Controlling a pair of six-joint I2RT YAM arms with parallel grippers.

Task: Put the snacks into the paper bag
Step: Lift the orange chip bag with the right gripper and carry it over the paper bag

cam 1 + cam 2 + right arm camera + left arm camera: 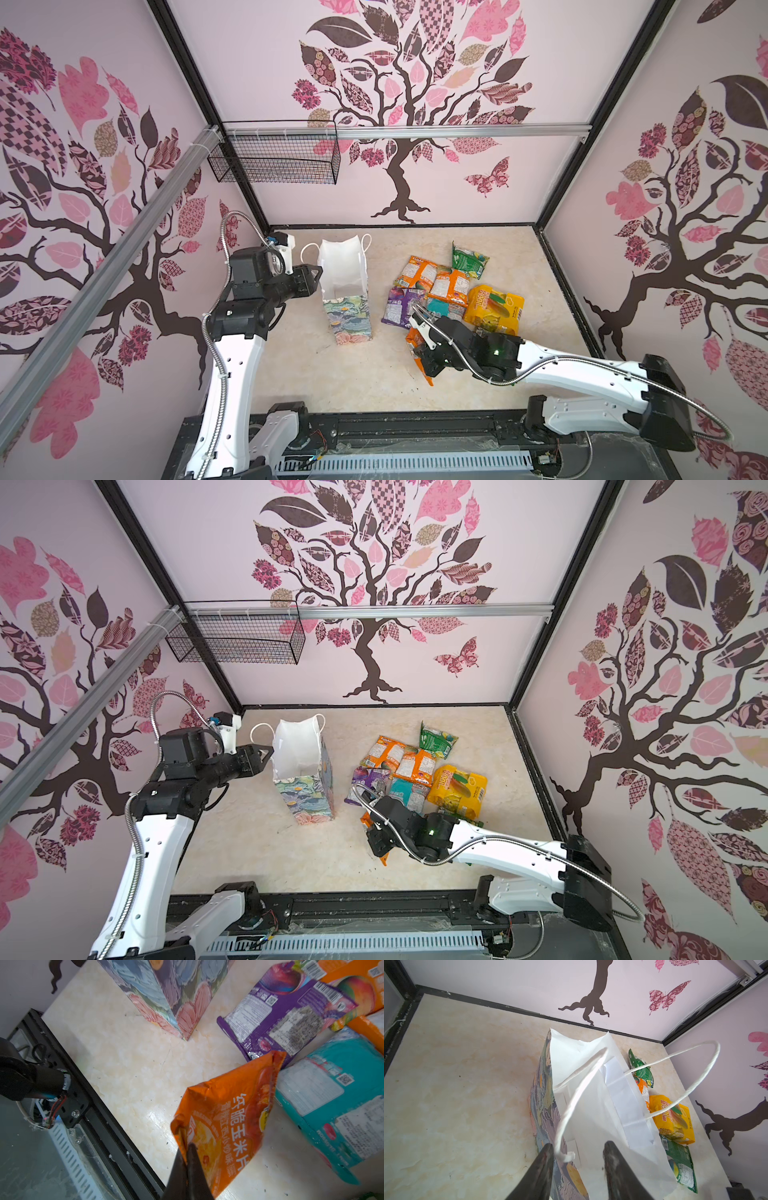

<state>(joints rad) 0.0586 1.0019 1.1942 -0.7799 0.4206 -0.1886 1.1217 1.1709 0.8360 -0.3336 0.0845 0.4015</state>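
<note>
The tall flower-printed paper bag [348, 318] stands upright left of centre on the beige marbled table [332, 374]; the left gripper [577, 1147] straddles its left rim, jaws partly open; the right gripper [186, 1147], jaws closed, pinches a crinkly orange foil snack packet [226, 1118] just nearer than the other packets [440, 286], right of the bag.

The paper bag [347, 316] is matt paper, plain white inside and printed outside with brush-textured flowers, with twisted white cord handles [581, 1084]; the orange packet [228, 1122] is crinkled glossy foil, like the purple packet [286, 1012] and teal packet [332, 1088] beside it. The table [332, 374] has a smooth, marble-patterned cream surface that shines under light. In the upper left of both top views hangs a black wire mesh basket [274, 160] on a matt silver metal rail [457, 131].
</note>
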